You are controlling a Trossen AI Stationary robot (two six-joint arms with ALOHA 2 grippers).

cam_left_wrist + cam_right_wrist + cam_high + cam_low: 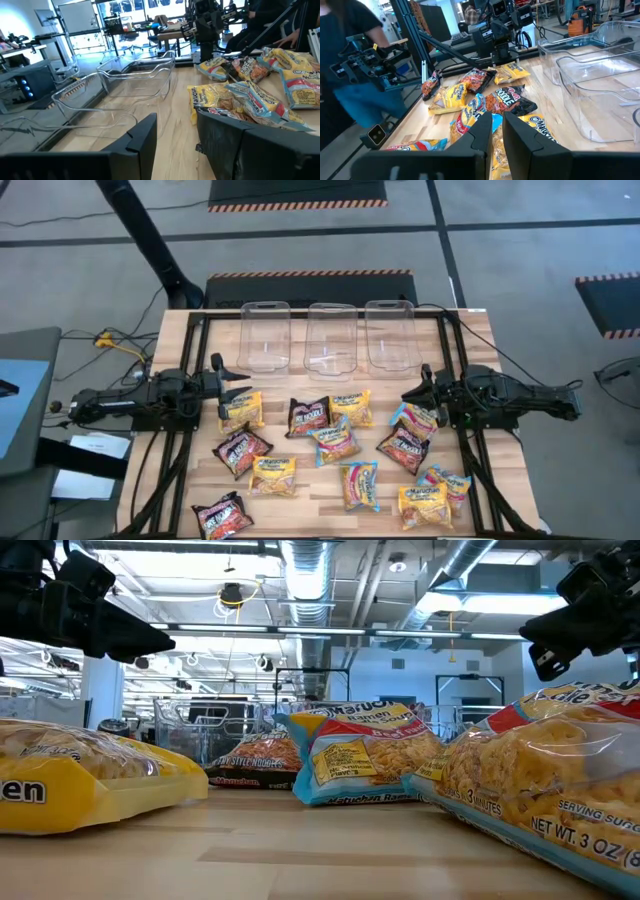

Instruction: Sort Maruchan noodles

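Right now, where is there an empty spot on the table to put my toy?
Bare wood shows between the three clear tubs and the noodle packets, and along the front left edge beside the dark packet. The middle and front right are crowded with packets.

In the low view, the blue packet (365, 762) at centre frame reads "Maruchan" across its top. The large packet (545, 780) at lower right shows "3 MINUTES", "SERVING SUGGES…" cut off, and "NET WT. 3 OZ". In the right wrist view, a dark packet (507, 100) at centre reads "NOODLE".
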